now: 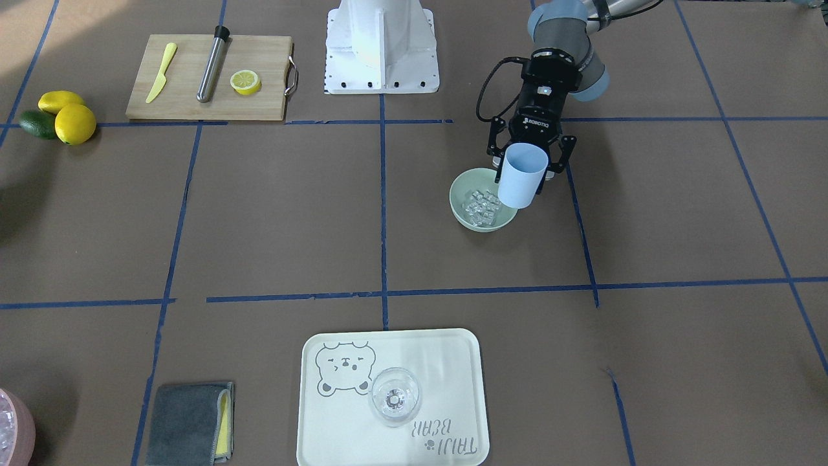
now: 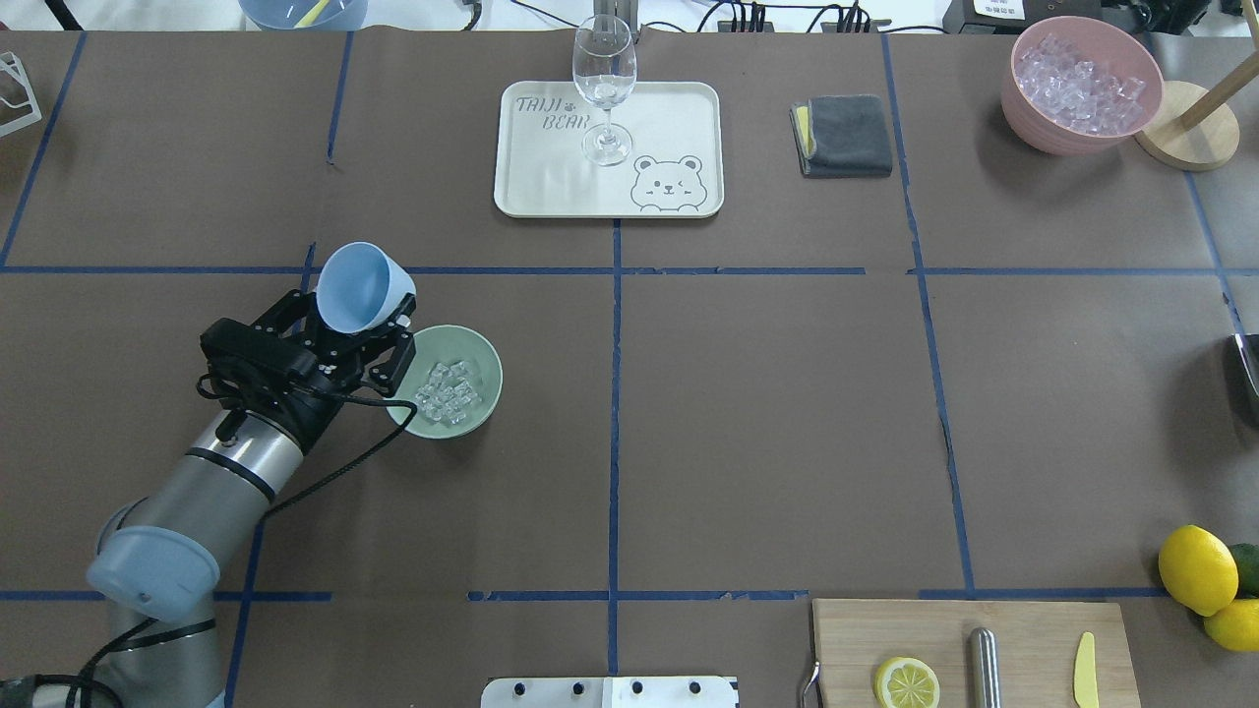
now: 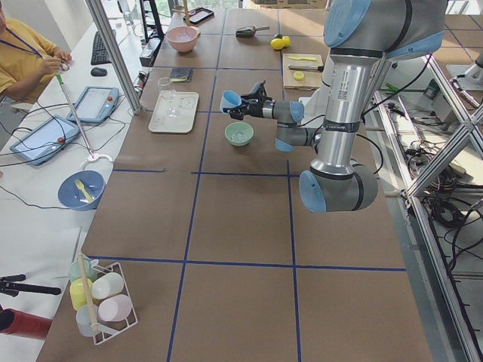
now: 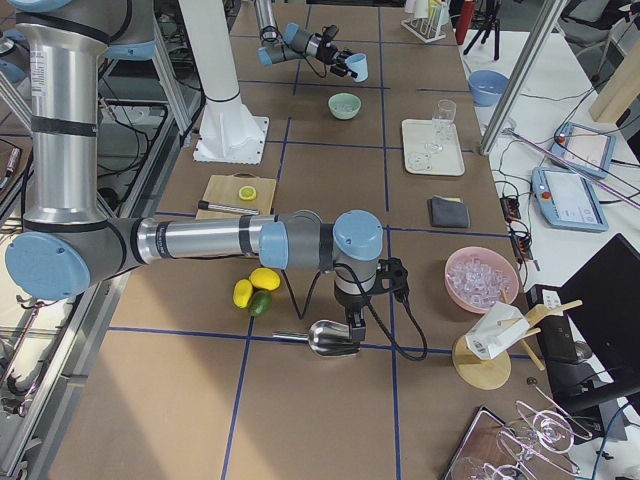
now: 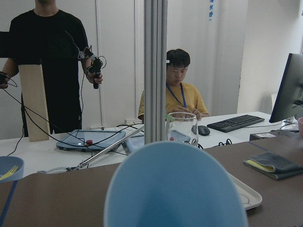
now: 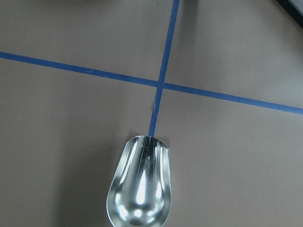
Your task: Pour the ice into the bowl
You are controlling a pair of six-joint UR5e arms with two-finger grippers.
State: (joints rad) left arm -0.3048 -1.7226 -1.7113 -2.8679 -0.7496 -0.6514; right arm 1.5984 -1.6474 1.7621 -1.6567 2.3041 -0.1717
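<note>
The mint-green bowl (image 2: 489, 372) stands on the table left of centre, and the ice (image 2: 448, 394) lies heaped inside it. My left gripper (image 2: 359, 317) is shut on a light blue cup (image 2: 354, 283) just beside and above the bowl's rim. The cup's mouth faces up, and its inside looks empty. From the front, the cup (image 1: 522, 176) overlaps the bowl (image 1: 462, 188) and the ice (image 1: 482, 204). My right gripper (image 4: 352, 322) hovers at a metal scoop (image 6: 139, 187) lying on the table. It is open.
A bear tray (image 2: 689, 108) with a wine glass (image 2: 603, 88) is at the far side, beside a grey cloth (image 2: 844, 136). A pink tub (image 2: 1023, 108) of ice stands far right. A cutting board (image 2: 846, 639) with a lemon slice (image 2: 906, 682) and lemons (image 2: 1196, 568) sit near right.
</note>
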